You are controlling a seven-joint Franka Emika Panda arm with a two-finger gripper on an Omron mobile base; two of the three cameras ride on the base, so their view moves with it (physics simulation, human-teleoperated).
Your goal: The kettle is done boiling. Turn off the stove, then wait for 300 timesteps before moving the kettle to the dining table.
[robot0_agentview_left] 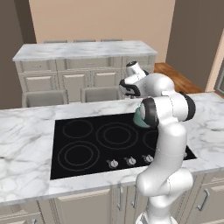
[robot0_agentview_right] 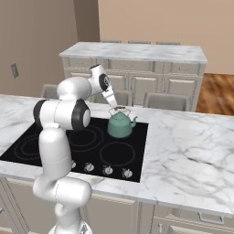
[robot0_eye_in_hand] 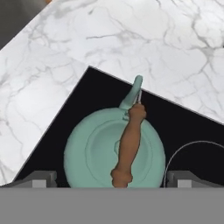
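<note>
The gripper (robot0_agentview_right: 119, 108) hangs directly above the kettle (robot0_agentview_right: 121, 125), jaws spread wide and empty, one finger to either side of the brown handle (robot0_eye_in_hand: 128, 146) as seen from the hand camera. The kettle sits on the stove (robot0_agentview_right: 55, 141), on the burner at its far right corner, about 1 o'clock from the robot's base, with the spout (robot0_eye_in_hand: 133, 94) pointing towards the bare marble worktop (robot0_agentview_right: 192, 141). In my judgement the step in hand is the pickup, ahead of the carry to the dining table. The next move calls for a straight descent until the fingers bracket the handle, then a firm closure before any lift.

From the left base camera the arm's elbow covers most of the kettle (robot0_agentview_left: 139, 118) and the right-hand knobs (robot0_agentview_left: 131, 161). Knob positions are too small to read, so I cannot confirm the stove is off. Which surface is the dining table cannot be settled from here.
</note>
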